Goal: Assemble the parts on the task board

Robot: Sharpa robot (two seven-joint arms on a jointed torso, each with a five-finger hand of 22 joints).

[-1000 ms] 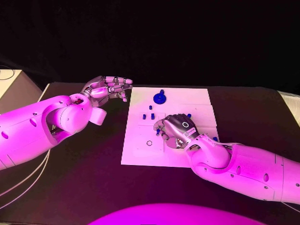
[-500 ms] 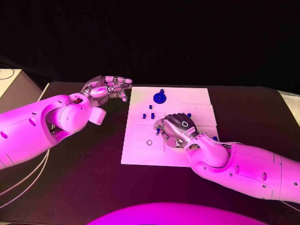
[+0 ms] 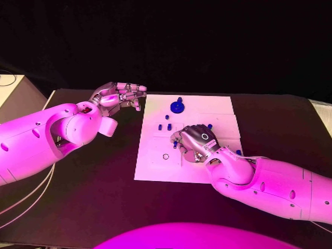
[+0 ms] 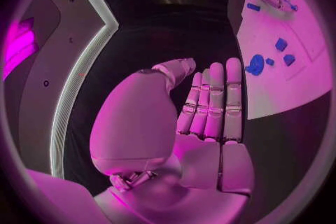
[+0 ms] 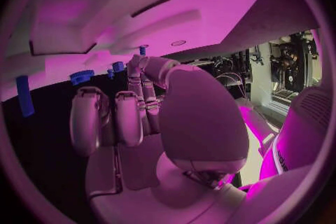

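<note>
Centrally on the black counter (image 3: 98,171) lies the white task board (image 3: 155,166). Over its middle the right hand (image 3: 196,141) is lowered, fingers curled downward; whether they grip one of the small blue parts beneath cannot be told. A blue gear (image 3: 178,108) sits near the board's far edge, with small blue pegs (image 3: 164,126) between the gear and the right hand, and a dark ring (image 3: 166,156) on the board's near half. Beside the board's far left corner hovers the left hand (image 3: 119,97), holding nothing, fingers loosely extended together.
</note>
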